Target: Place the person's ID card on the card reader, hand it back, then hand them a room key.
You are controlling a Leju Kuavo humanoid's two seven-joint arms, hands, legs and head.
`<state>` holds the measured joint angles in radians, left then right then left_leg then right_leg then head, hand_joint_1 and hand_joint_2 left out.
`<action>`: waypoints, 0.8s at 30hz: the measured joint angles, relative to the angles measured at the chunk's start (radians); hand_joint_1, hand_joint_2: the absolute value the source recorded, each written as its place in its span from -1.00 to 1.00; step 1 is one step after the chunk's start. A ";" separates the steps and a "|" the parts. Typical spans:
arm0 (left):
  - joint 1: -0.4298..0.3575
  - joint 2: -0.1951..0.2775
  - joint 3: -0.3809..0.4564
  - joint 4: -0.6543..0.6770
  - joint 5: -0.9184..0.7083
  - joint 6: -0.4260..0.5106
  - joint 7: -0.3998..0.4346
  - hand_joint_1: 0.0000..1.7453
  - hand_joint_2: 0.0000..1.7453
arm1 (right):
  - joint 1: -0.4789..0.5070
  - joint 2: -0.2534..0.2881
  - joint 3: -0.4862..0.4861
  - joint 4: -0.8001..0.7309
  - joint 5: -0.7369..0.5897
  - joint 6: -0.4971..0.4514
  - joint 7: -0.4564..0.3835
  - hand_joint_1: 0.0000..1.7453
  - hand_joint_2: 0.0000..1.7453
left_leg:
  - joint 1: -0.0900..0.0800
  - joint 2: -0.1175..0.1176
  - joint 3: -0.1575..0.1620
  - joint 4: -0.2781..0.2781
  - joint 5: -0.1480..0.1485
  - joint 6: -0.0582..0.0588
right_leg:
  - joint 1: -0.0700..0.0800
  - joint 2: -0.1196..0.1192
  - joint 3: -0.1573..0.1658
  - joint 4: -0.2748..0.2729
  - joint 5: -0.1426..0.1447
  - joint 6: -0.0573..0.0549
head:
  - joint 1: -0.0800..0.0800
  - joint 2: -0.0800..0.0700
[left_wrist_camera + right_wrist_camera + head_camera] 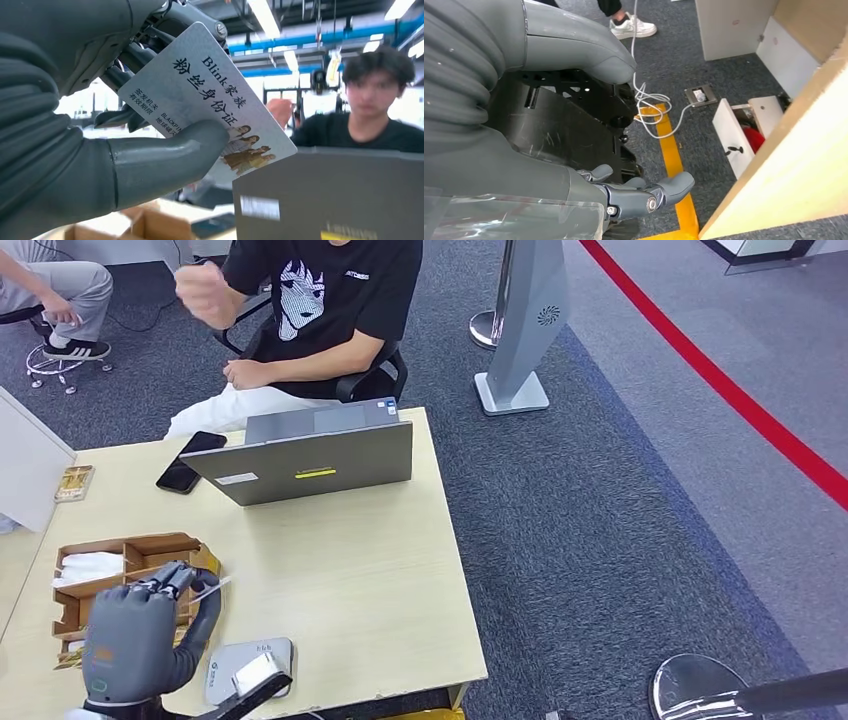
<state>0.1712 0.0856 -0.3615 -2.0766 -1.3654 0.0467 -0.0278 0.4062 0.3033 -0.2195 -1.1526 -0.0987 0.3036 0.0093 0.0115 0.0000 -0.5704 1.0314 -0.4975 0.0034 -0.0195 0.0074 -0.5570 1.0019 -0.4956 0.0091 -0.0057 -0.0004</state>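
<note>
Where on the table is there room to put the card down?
Bare wood lies between the laptop and the card reader, out to the table edge. It's crowded by the wooden organizer, where the left hand holds the card.

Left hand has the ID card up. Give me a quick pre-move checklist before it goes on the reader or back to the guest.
1. Grip on the ID card: ok. The left hand pinches it between its thumb and fingers.
2. Card reader reachable: ok. It lies on the table right beside the left hand.
3. Card already read: cannot tell.
4. Person ready to receive: not ok. They sit behind the laptop with one fist raised, no hand offered.
5. Right hand: ok. It hangs open beside the table, holding nothing.
6. Room key located: cannot tell. The wooden organizer may hold it.
</note>
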 joint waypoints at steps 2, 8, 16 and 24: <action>-0.042 -0.002 0.031 -0.002 0.015 -0.021 0.001 1.00 1.00 | -0.001 0.000 0.002 0.003 0.007 0.005 0.001 -1.00 1.00 | 0.000 0.000 0.000 0.000 0.000 0.000 | 0.000 -0.001 0.000 0.000 0.000 0.000 | 0.000 0.000; -0.155 0.008 0.147 0.083 0.053 -0.043 -0.015 1.00 1.00 | -0.018 0.000 0.000 0.038 0.057 0.047 -0.012 -1.00 1.00 | 0.001 0.000 0.000 0.000 0.001 -0.002 | 0.000 0.000 0.000 0.001 0.000 -0.001 | 0.000 0.000; -0.187 0.028 0.293 0.223 0.034 -0.029 -0.030 1.00 1.00 | -0.025 0.000 -0.005 0.063 0.033 0.065 -0.005 -1.00 1.00 | 0.001 0.001 0.000 0.000 0.001 -0.002 | 0.000 0.002 -0.001 0.001 0.000 -0.001 | -0.001 0.000; -0.185 0.028 0.359 0.237 0.035 -0.012 -0.031 1.00 1.00 | -0.021 0.000 -0.006 0.064 0.018 0.066 -0.001 -1.00 1.00 | 0.000 0.001 -0.001 0.000 0.001 -0.002 | 0.000 0.002 -0.001 0.001 0.000 -0.001 | -0.001 0.000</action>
<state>-0.0134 0.1141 -0.0025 -1.8391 -1.3300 0.0349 -0.0591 0.3848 0.3033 -0.2251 -1.0882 -0.0803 0.3693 0.0085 0.0119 0.0007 -0.5710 1.0313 -0.4964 0.0015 -0.0192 0.0092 -0.5579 1.0031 -0.4954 0.0084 -0.0070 -0.0004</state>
